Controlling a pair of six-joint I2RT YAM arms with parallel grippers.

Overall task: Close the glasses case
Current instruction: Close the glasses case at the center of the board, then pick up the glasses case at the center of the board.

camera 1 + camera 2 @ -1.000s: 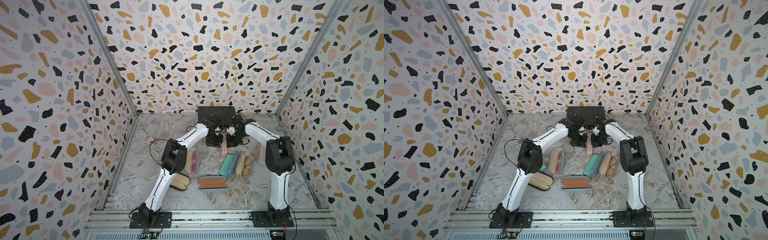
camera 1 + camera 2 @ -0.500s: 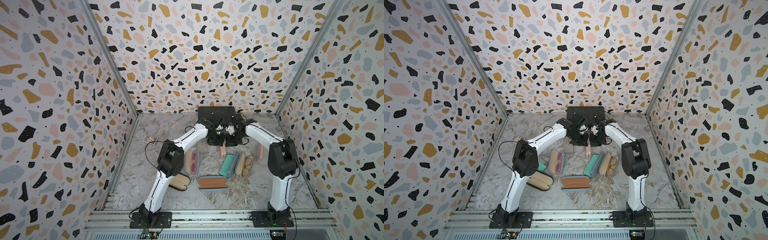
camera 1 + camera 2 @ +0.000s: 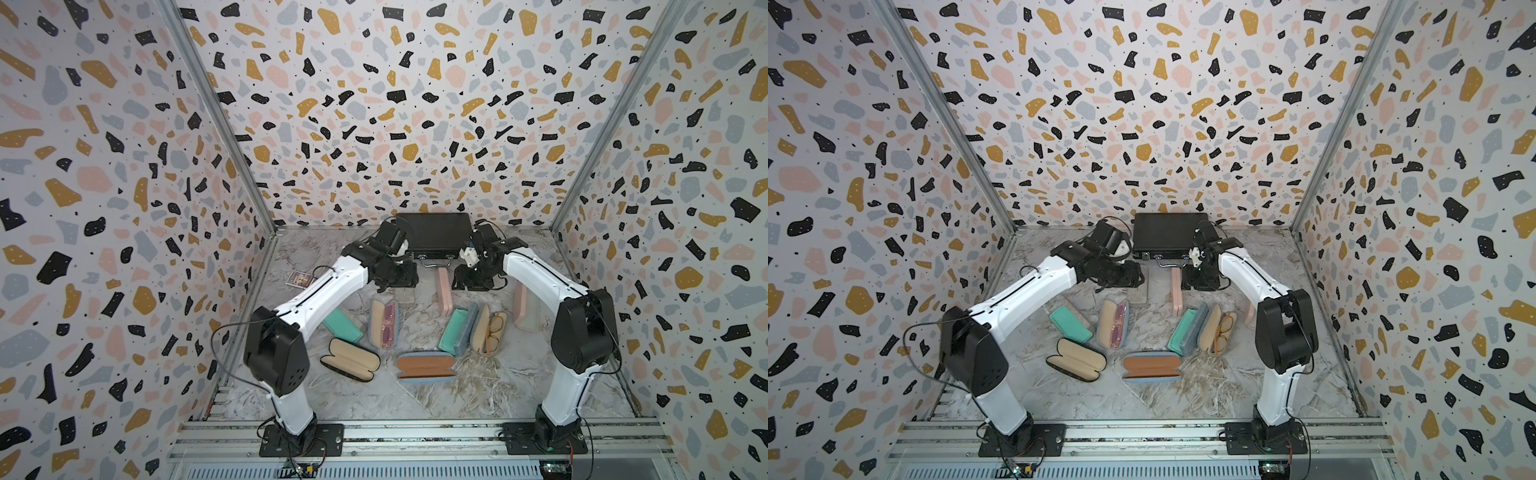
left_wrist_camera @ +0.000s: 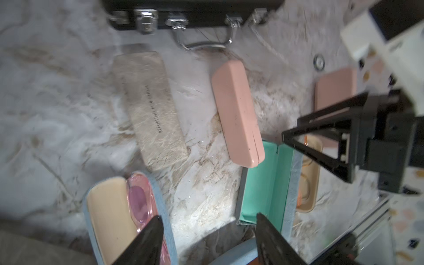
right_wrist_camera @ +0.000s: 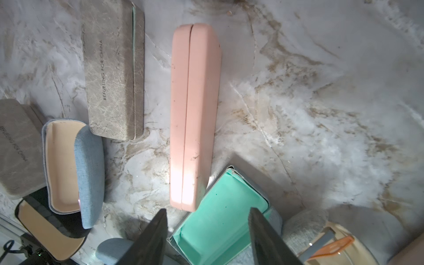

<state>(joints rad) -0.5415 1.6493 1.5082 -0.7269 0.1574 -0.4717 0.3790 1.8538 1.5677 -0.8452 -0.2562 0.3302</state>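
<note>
The pink glasses case lies flat on the marbled table near the back, between my two grippers. Its two halves meet along a thin seam, as the left wrist view and the right wrist view both show. My left gripper stands open just left of it with nothing between its fingers. My right gripper stands open just right of it, also holding nothing. Neither gripper touches the case.
A black briefcase sits against the back wall. Several other cases lie nearer the front: grey marbled, open teal, blue with pink glasses, open black, open brown, beige with orange glasses.
A second ago both grippers were shut on the pink case, held up between them. It now lies on the table, and both grippers have opened and drawn apart.
</note>
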